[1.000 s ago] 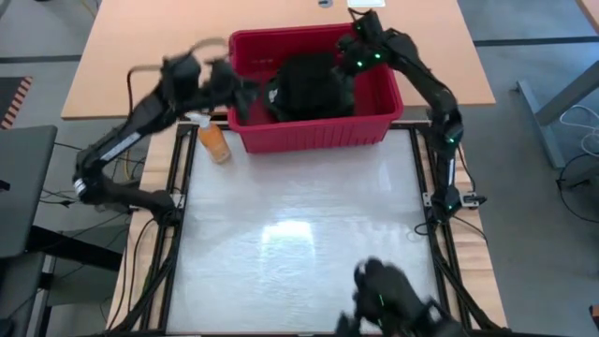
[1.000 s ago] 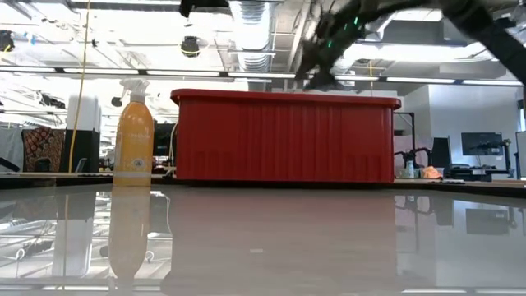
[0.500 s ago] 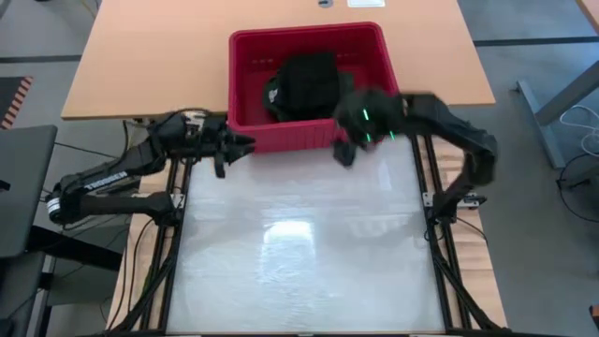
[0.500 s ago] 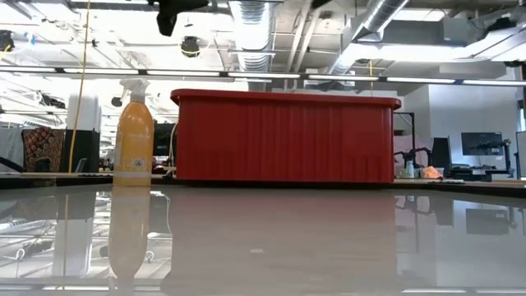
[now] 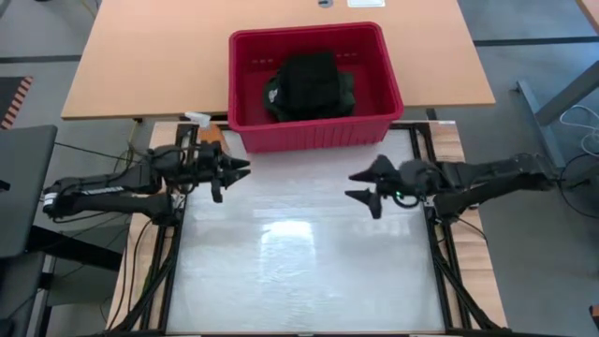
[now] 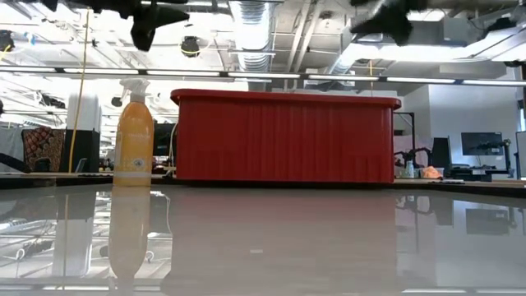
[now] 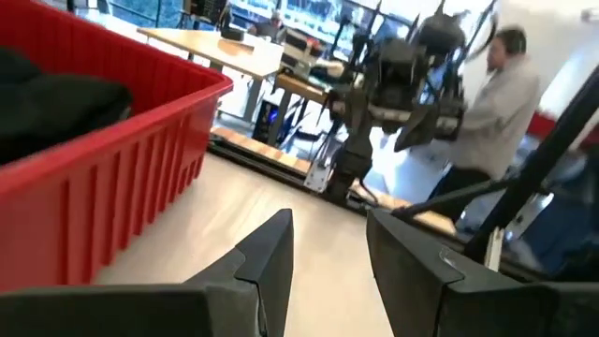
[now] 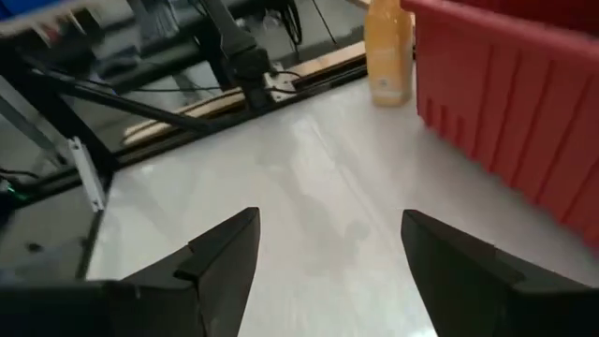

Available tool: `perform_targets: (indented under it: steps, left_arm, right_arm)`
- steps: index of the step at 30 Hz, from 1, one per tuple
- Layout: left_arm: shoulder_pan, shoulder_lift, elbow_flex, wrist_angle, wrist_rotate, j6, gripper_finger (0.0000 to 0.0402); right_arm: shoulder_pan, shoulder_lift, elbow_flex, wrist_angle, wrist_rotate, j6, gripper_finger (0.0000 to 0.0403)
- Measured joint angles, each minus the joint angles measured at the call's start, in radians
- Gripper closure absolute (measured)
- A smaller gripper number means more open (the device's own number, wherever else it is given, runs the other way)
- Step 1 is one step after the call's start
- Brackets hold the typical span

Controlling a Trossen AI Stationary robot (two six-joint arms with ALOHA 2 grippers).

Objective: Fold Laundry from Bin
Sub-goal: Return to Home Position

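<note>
The red bin (image 5: pixel 384 94) stands at the table's far edge. The dark laundry (image 5: pixel 309 82) lies heaped inside it, resting on the bin's floor. It also shows over the rim in the left wrist view (image 7: pixel 47 103). My left gripper (image 5: pixel 240 170) hovers level over the table's left side, near the bin's left front corner. It is open with nothing between its fingers (image 7: pixel 328 243). My right gripper (image 5: pixel 356 185) hovers over the table's right half, in front of the bin and pointing toward the left. It is open and empty (image 8: pixel 328 225). In the low view both grippers (image 6: pixel 152 18) (image 6: pixel 385 18) hang high above the table.
An orange spray bottle (image 6: pixel 134 136) stands left of the bin, mostly under my left arm in the high view. The glossy white tabletop (image 5: pixel 299 253) lies in front of the bin. A person (image 7: pixel 505 103) stands in the room beyond the table's right side.
Both grippers have drawn back from the bin and come down. My left gripper went from the bin's left wall toward the table's near left. My right gripper swung from above the bin's far right corner out over the table's right side. The laundry stayed in the bin.
</note>
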Motion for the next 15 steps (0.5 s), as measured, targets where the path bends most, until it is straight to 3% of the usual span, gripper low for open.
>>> perform_targets:
  steps: [6,15]
  left_arm:
    - [0.0,-0.062,-0.141,0.117,0.001,-0.082,0.0276]
    - [0.001,-0.187,-0.28,0.096,-0.047,-0.064,0.0276]
  right_arm:
    - [0.006,-0.196,-0.252,0.097,0.002,0.087,0.0181]
    - [-0.008,-0.386,-0.495,0.185,0.004,0.049,0.0383]
